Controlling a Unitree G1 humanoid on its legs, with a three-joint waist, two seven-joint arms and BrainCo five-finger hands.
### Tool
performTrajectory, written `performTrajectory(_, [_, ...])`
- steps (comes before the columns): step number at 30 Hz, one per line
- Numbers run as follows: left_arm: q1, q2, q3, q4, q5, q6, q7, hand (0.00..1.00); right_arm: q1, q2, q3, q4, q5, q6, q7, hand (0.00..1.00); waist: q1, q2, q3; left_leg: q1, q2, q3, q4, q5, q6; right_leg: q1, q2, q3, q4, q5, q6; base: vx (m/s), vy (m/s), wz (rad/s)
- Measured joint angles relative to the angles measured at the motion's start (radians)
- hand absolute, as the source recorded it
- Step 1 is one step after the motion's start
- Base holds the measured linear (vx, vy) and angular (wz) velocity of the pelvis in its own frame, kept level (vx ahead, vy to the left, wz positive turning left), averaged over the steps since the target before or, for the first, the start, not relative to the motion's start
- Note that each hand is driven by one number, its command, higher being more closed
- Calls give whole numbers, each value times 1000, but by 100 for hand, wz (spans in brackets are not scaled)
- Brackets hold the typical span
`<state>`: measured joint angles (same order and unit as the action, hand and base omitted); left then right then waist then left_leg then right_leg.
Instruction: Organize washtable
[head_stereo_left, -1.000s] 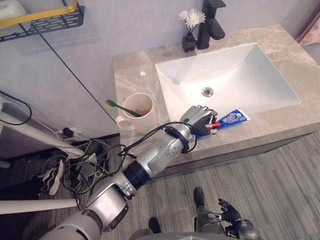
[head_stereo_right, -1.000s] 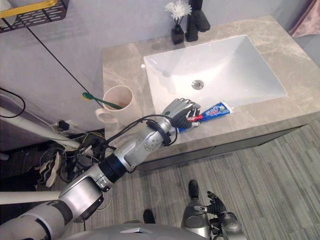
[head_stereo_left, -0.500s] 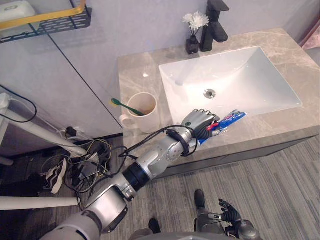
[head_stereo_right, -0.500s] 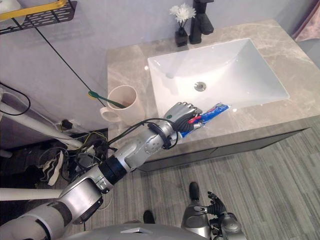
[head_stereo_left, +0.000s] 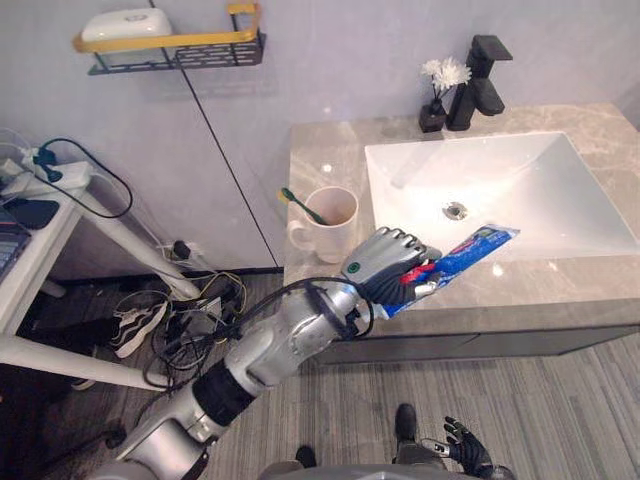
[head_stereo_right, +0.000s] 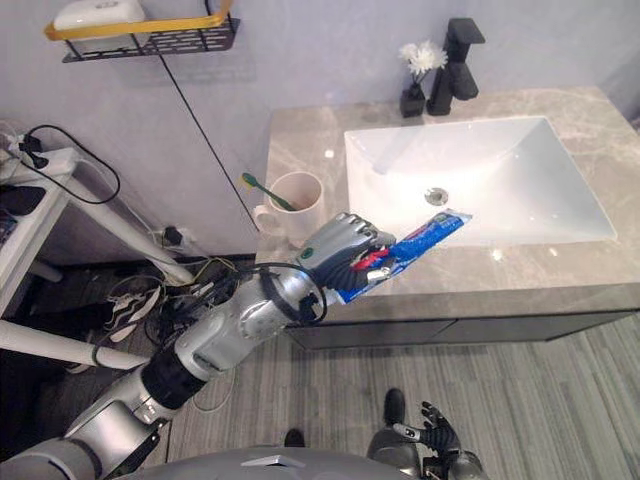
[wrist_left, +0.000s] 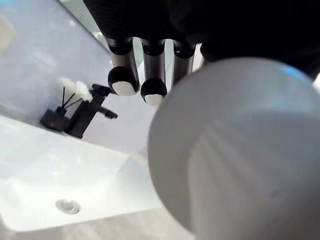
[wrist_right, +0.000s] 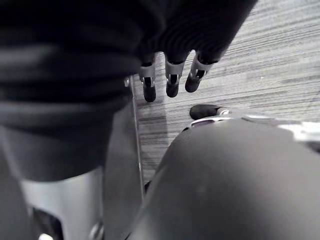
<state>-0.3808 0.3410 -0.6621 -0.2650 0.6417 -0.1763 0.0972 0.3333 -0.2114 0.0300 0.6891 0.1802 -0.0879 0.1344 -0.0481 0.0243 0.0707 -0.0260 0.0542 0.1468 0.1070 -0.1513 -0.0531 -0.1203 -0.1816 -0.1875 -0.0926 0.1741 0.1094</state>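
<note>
A: Left hand, state?

B: Left hand (head_stereo_left: 385, 262) is closed around a toothpaste tube (head_stereo_left: 470, 250). Its fingers are curled over the cap end, and a red cap shows between them. The blue body of the tube sticks out of the fist toward 2 o'clock.

A: Where is the tube relative to the counter?

B: It is over the front strip of the stone counter (head_stereo_left: 320, 160), and its flat end reaches the front rim of the sink (head_stereo_left: 520, 190). I cannot tell whether it touches the surface.

A: Other items?

B: A cream mug (head_stereo_left: 325, 225) stands at 11 o'clock from the hand, near it, on the counter just beside the sink's left edge. A green toothbrush (head_stereo_left: 300, 203) leans in the mug with its head pointing to 10 o'clock. A black tap (head_stereo_left: 482, 68) stands at 12 o'clock behind the sink. Just beside the tap at 9 o'clock is a small dark vase (head_stereo_left: 433, 117) with white flowers. On the wall, well apart at 10 o'clock, is a black shelf (head_stereo_left: 170, 45) with a yellow rail, and a white soap dish (head_stereo_left: 125, 22) sits on it.

A: Right hand?

B: Right hand (head_stereo_left: 466, 457) is at 6 o'clock, low over the grey floor. Its fingers (wrist_right: 170, 75) are loose and spread and hold nothing.
</note>
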Motion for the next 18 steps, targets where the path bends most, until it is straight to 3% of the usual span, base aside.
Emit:
performTrajectory(6, [126, 42, 41, -138, -8, -56, -2, 100, 187, -5, -5, -303, 93, -14, 113, 0, 4, -34, -19, 0, 0, 35, 9, -17, 9, -7, 3, 33, 0, -7, 5, -64, 13, -19])
performTrajectory(11, [220, 102, 98, -313, -48, -106, -25, 100, 318, -60, -100, -650, 286, -15, 244, 0, 5, -42, -40, 4, 2, 39, 8, -19, 7, -8, 7, 36, 1, -10, 3, 3, -3, -3])
performTrajectory(16, [302, 140, 128, -458, -95, -126, -43, 100, 315, -66, -156, -900, 432, -12, 285, 0, 11, -52, -62, 13, 3, 34, 5, -19, 7, 1, 9, 32, 1, -8, 3, 50, 1, 3])
performTrajectory(18, [314, 148, 131, -503, -115, -147, -46, 100, 294, -66, -166, -1012, 470, -12, 301, 0, 30, -63, -71, 15, 3, 31, 5, -19, 7, 3, 9, 27, 1, -8, 3, 48, 1, 5])
